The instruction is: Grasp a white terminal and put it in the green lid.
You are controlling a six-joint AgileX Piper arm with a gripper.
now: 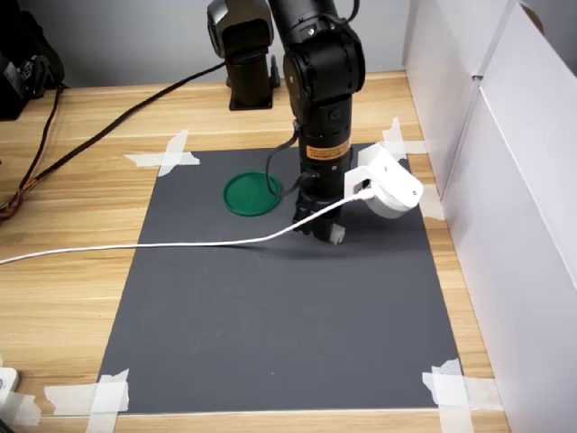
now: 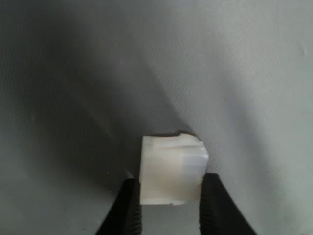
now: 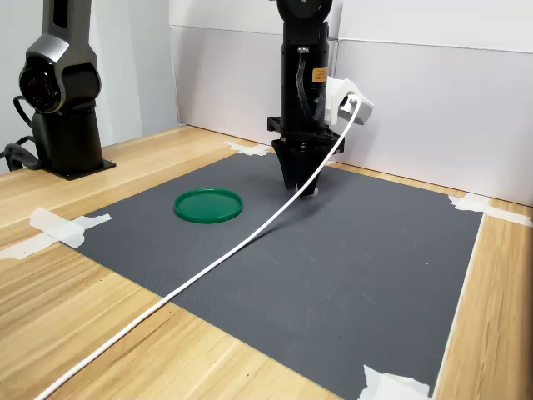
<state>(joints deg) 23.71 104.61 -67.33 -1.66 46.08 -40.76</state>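
The gripper (image 2: 170, 198) is down at the grey mat (image 1: 270, 343) with its two dark fingers (image 2: 128, 208) pressed against either side of the white terminal (image 2: 171, 169), so this looks like the grasp itself, right at the pinch. Whether the block is clear of the mat I cannot tell. The green lid (image 1: 252, 193) lies empty near the arm, toward the first exterior view's left, so the next move calls for a clean lift, a short carry across and a release inside its low rim.
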